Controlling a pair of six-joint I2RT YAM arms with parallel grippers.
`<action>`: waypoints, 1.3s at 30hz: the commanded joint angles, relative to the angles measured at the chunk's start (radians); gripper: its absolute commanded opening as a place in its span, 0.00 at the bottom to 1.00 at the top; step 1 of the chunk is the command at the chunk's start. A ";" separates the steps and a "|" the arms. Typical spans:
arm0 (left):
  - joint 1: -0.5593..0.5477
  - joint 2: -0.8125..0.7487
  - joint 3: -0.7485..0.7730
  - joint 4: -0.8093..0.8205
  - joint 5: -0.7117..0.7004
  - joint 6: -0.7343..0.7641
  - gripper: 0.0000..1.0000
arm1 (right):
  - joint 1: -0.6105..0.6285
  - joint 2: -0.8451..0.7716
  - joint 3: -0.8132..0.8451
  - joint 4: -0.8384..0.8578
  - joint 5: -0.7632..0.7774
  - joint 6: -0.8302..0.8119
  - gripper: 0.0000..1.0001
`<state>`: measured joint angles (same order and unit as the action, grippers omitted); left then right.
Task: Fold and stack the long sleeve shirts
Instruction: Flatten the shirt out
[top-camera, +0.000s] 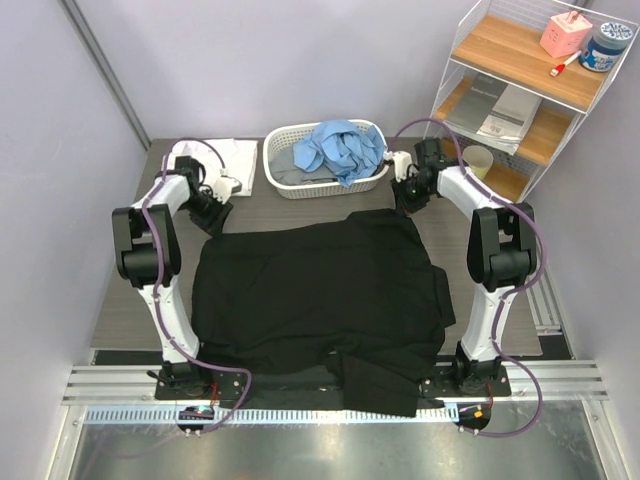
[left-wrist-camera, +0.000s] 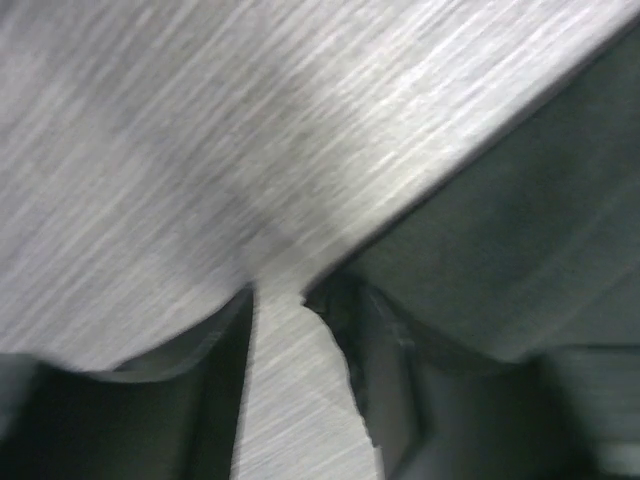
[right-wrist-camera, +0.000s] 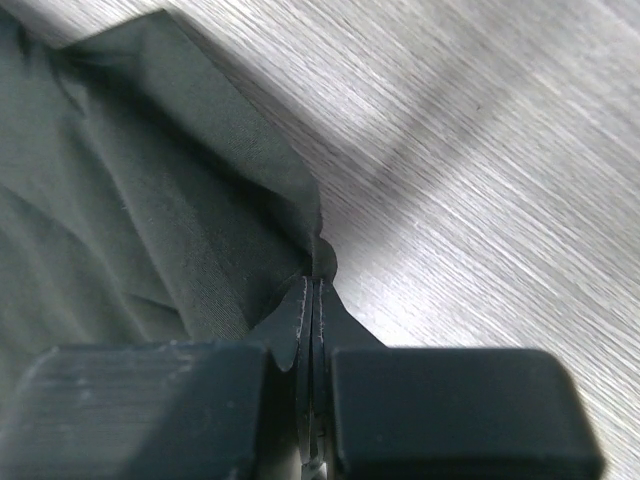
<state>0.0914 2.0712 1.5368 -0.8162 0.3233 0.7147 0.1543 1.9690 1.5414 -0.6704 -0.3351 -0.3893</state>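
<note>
From my station the bench fills most of the overhead view, and the black shirt lies spread wide across its middle, with its near part hanging over the front edge between the arm bases. Behind it sits the basket with the light blue shirt bunched inside, and what looks like the white shirt lies folded on the bench just left of the basket. A shelf unit stands off at the far right. I read this as the flattening step on the black shirt, with no fold made yet. The right gripper is fully closed and pinches the shirt's far right edge. The left gripper sits at the far left corner with its fingers parted about halfway and the cloth's corner and some bare bench showing between them, so it holds nothing. My next move, I judge, is to close the left gripper on that corner so both can pull the back edge straight before folding. I can read no writing; the label on the shelf's jar is too small.
</note>
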 joint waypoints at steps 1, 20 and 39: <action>-0.024 0.004 -0.055 0.060 -0.052 0.057 0.38 | -0.002 0.028 0.049 0.034 0.021 -0.003 0.01; -0.030 -0.030 0.025 0.068 0.026 0.022 0.42 | -0.007 0.050 0.085 0.071 0.039 0.017 0.01; -0.041 0.009 -0.004 0.028 0.037 0.095 0.00 | -0.009 0.073 0.174 0.075 0.008 0.010 0.01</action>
<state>0.0517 2.0758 1.5314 -0.7528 0.3340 0.7944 0.1486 2.0510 1.6482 -0.6201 -0.3031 -0.3824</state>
